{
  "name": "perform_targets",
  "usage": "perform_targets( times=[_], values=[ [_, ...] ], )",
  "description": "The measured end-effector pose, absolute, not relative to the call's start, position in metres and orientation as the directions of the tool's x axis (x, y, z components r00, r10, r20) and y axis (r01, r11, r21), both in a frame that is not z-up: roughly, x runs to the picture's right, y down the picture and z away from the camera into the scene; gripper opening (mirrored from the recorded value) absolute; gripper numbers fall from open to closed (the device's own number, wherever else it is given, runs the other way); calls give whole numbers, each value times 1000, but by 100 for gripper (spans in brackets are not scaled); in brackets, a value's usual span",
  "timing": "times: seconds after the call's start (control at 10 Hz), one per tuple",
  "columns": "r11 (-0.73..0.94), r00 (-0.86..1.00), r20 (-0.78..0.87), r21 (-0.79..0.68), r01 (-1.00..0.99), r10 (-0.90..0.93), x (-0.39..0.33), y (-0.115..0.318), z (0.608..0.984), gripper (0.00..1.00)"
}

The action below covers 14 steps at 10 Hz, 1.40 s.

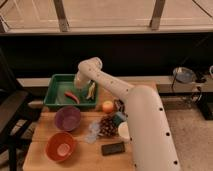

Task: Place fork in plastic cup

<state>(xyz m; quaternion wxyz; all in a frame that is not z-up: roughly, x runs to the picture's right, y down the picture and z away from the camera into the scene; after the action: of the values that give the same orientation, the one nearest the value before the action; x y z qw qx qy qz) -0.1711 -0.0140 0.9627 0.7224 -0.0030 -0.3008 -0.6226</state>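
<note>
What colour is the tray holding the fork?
The tray is green, camera view; the gripper hangs over it near the fork.

wooden table [90, 161] below a dark wall [130, 55] and bright windows [110, 12], speckled floor [196, 131] at right; the hand [80, 84] hangs over its far end.
</note>
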Motion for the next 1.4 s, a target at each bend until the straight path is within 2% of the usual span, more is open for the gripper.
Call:
perform_targets(
  times=[0.2, 0.3, 0.4, 1.0, 1.1, 1.4],
  values=[
    [224, 42, 441, 371, 901, -897, -172, -12, 963, 0],
    [225, 44, 441, 368, 902, -897, -171, -12, 964, 6],
    [227, 46, 441, 365, 903, -896, -171, -12, 964, 14],
    [221, 38, 455, 356, 908, -890, -172, -6, 963, 75],
    [217, 34, 454, 358, 908, -890, -173, -6, 963, 79],
    [208, 24, 454, 360, 910, -890, -176, -7, 962, 80]
  ],
)
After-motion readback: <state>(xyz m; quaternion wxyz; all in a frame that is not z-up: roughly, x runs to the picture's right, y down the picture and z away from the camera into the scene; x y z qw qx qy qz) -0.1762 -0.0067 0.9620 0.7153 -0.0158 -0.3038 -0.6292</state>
